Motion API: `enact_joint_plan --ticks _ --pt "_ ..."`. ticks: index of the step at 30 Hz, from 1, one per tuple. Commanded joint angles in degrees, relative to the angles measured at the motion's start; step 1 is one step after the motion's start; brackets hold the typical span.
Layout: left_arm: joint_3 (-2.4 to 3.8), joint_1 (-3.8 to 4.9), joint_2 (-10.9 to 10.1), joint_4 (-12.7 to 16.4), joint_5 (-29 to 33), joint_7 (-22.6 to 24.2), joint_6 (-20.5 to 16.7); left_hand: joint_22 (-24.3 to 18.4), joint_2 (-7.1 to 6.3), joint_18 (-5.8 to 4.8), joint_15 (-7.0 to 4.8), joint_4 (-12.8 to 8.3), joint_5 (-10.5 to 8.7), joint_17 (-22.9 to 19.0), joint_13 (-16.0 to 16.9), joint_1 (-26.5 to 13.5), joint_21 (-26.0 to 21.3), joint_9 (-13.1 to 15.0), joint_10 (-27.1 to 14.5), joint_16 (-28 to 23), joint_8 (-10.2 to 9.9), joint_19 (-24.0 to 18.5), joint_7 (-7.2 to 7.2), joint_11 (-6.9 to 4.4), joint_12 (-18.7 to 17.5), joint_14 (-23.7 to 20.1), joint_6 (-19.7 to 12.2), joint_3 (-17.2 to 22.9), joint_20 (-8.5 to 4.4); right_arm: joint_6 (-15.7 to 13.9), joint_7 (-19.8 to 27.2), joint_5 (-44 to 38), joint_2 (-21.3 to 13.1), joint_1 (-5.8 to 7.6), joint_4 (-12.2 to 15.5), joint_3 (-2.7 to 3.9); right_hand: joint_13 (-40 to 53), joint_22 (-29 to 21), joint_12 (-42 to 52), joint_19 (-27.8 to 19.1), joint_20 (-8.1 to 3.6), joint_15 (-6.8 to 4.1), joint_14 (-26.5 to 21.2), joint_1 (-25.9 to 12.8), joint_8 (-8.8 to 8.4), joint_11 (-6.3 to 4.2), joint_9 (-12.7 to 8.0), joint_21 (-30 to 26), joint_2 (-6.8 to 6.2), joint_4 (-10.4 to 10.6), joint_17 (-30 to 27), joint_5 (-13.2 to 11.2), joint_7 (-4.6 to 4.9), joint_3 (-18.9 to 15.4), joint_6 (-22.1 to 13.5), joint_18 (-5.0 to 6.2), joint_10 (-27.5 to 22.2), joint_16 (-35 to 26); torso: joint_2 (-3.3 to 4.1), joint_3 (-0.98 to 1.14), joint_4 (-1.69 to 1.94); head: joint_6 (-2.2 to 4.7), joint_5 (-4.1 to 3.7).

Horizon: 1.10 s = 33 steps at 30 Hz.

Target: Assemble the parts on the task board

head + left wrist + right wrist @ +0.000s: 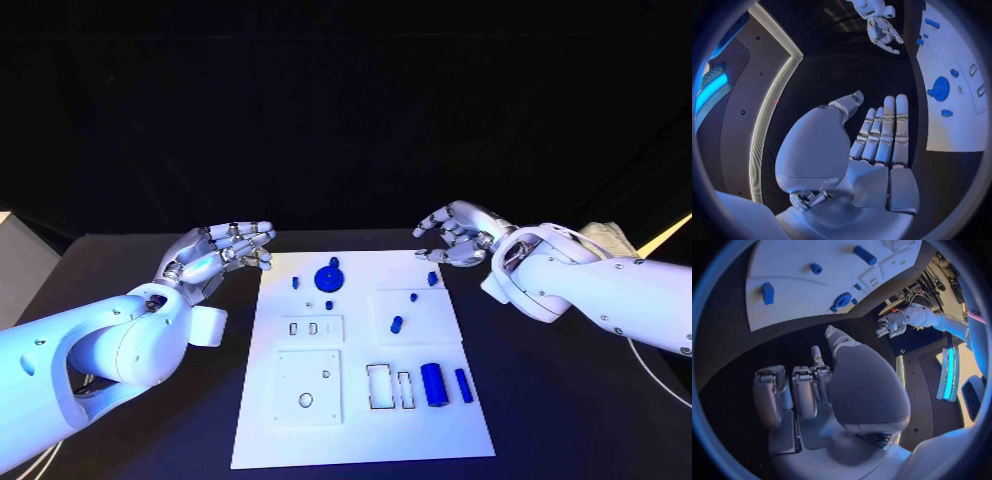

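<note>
The white task board lies in the middle of the black table. On it are a round blue part, a small blue block, a short blue peg, and a thick blue cylinder beside a thinner blue bar. My left hand hovers off the board's far left corner, its fingers stretched out and holding nothing. My right hand hangs over the far right corner with its fingers curled in on nothing. The board and round part lie ahead of it.
The board has rectangular recesses beside the cylinder and a raised plate with holes near its front left. Bare black table surrounds the board on all sides. A pale object sits behind my right arm.
</note>
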Motion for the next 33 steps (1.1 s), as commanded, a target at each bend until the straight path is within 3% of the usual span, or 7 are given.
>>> enact_joint_plan --ticks 1,6,10,15,20,24,33 --pt "0.04 0.05 0.2 0.0 -0.1 0.5 1.5 0.1 0.18 0.73 0.10 -0.3 -0.29 -0.1 -0.1 -0.2 0.2 -0.1 -0.3 0.2 -0.2 -0.4 0.88 0.03 -0.2 -0.4 -0.5 0.1 0.01 6.0 5.1 2.9 -1.6 0.11 -0.3 -0.17 9.7 15.1 -0.4 6.0 -0.09 -0.10 6.0 1.1 -0.30 -0.17 -0.2 0.3 -0.26 -0.3 15.0 0.1 0.09 0.8 0.3 -0.82 0.9 0.3 -0.12 0.41 -0.19 -0.18 -0.41" --pt "0.04 0.03 0.4 -0.2 -0.1 0.5 1.7 0.1 0.15 0.73 0.10 -0.4 -0.29 -0.1 0.0 -0.2 0.2 -0.1 -0.3 0.3 -0.2 -0.5 0.84 0.03 -0.2 -0.4 -0.5 0.2 0.02 7.6 6.0 0.9 -4.5 0.13 -0.6 -0.55 9.6 15.1 -0.5 6.0 -0.10 -0.13 6.0 1.9 -0.43 -0.19 -0.3 0.3 -0.72 -0.9 15.0 0.5 0.05 1.5 0.2 -0.82 0.9 0.3 -0.06 0.59 0.01 -0.25 -0.91" --pt "0.03 0.02 0.4 -0.3 -0.1 0.6 1.8 0.1 0.15 0.73 0.10 -0.4 -0.29 -0.1 0.0 -0.2 0.2 -0.1 -0.3 0.3 -0.2 -0.5 0.84 0.03 -0.2 -0.4 -0.5 0.2 0.02 8.3 6.3 -0.2 -5.6 -0.55 -1.9 -0.98 9.7 15.1 -0.5 6.0 -0.11 -0.14 6.0 2.1 -0.47 -0.20 -0.4 0.3 -0.89 -1.1 15.0 0.6 0.04 1.6 0.2 -0.82 0.9 0.3 0.03 0.81 -0.09 -0.34 -0.81" --pt "0.03 0.00 0.4 -0.4 -0.1 0.6 1.9 0.1 0.15 0.73 0.10 -0.4 -0.29 -0.1 0.0 -0.2 0.2 -0.1 -0.3 0.3 -0.2 -0.5 0.84 0.03 -0.2 -0.4 -0.5 0.2 0.02 7.8 6.3 -0.9 -4.8 -1.83 -3.6 -1.17 9.6 15.1 -0.5 6.0 -0.11 -0.14 6.0 2.2 -0.50 -0.20 -0.4 0.3 -0.97 -1.2 15.0 0.6 0.05 1.7 0.2 -0.82 0.9 0.3 0.09 0.80 -0.09 -0.48 -0.87" --pt "0.03 0.00 0.5 -0.5 -0.1 0.6 2.0 0.1 0.15 0.73 0.10 -0.4 -0.29 -0.1 0.0 -0.2 0.2 -0.1 -0.3 0.3 -0.2 -0.5 0.84 0.03 -0.2 -0.4 -0.5 0.2 0.02 6.6 5.8 -1.3 -3.2 -2.88 -5.6 -1.23 9.6 15.1 -0.5 6.0 -0.11 -0.14 6.0 2.3 -0.52 -0.20 -0.4 0.3 -0.98 -1.2 15.0 0.6 0.06 1.8 0.2 -0.82 0.9 0.3 0.07 0.56 0.09 -0.65 -0.99" --pt "0.03 -0.01 0.5 -0.5 -0.1 0.6 2.1 0.1 0.15 0.73 0.10 -0.4 -0.29 -0.1 0.0 -0.2 0.2 -0.1 -0.3 0.3 -0.2 -0.5 0.84 0.03 -0.2 -0.4 -0.5 0.2 0.02 6.1 5.4 -1.5 -1.8 -3.48 -6.8 -1.25 9.6 15.1 -0.5 6.0 -0.11 -0.14 6.0 2.2 -0.53 -0.20 -0.4 0.3 -0.98 -1.2 15.0 0.6 0.07 1.8 0.2 -0.82 0.9 0.3 0.05 0.53 0.20 -0.87 -1.03" --pt "0.03 -0.01 0.3 -0.4 -0.1 0.5 2.1 0.1 0.15 0.73 0.10 -0.4 -0.29 -0.1 0.0 -0.2 0.2 -0.1 -0.3 0.3 -0.2 -0.5 0.84 0.03 -0.2 -0.4 -0.5 0.2 0.02 5.6 4.8 -1.6 0.4 -4.59 -8.4 -1.25 9.7 15.1 -0.5 6.0 -0.11 -0.12 6.0 2.1 -0.57 -0.17 -0.4 0.3 -0.94 -1.2 15.0 0.7 0.11 1.8 0.1 -0.82 0.9 0.3 0.03 0.52 -0.01 -1.21 -0.85"
